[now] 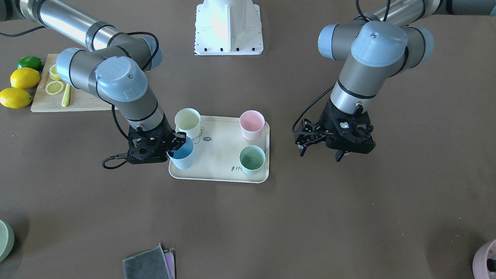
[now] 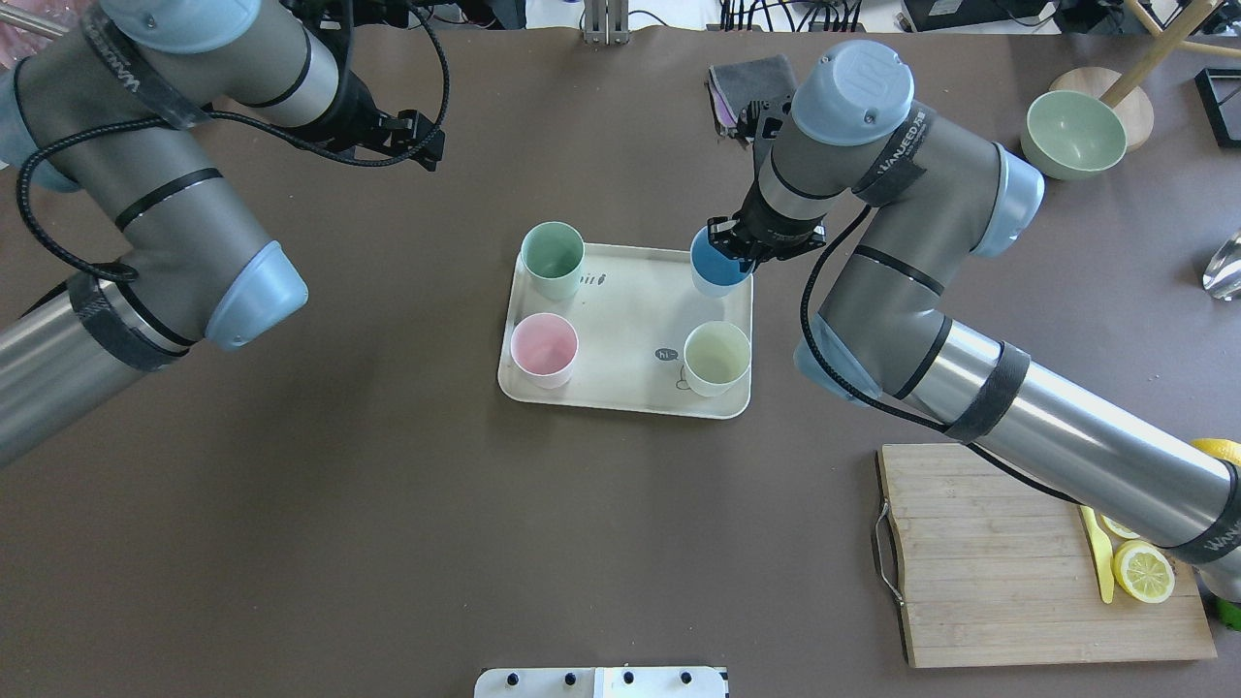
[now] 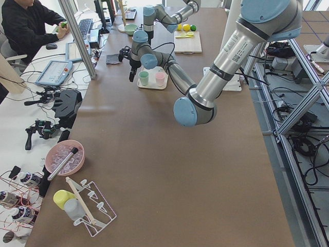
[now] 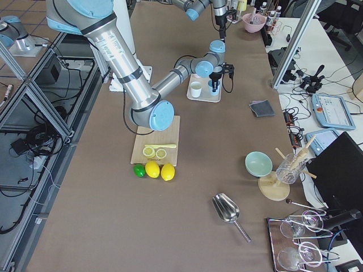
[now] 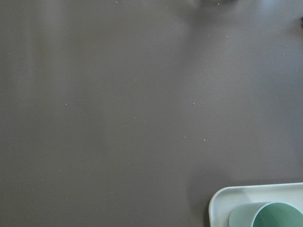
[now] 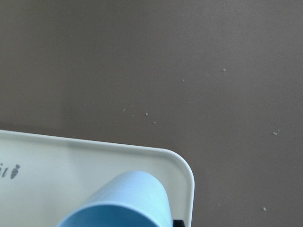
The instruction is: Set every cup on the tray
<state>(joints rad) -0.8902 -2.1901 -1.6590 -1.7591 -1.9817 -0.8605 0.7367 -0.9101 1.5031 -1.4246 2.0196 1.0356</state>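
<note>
The cream tray lies mid-table. On it stand the pale yellow cup, the pink cup and the mint green cup. My right gripper is shut on the rim of the light blue cup, which is at the tray's corner next to the yellow cup; I cannot tell whether its base touches the tray. The blue cup also shows in the right wrist view over the tray's corner. My left gripper is open and empty over the table beside the tray.
A wooden cutting board with lemon slices and a yellow knife lies beside the right arm, with whole lemons and a lime next to it. A folded grey cloth lies near the far edge. A green bowl stands far right.
</note>
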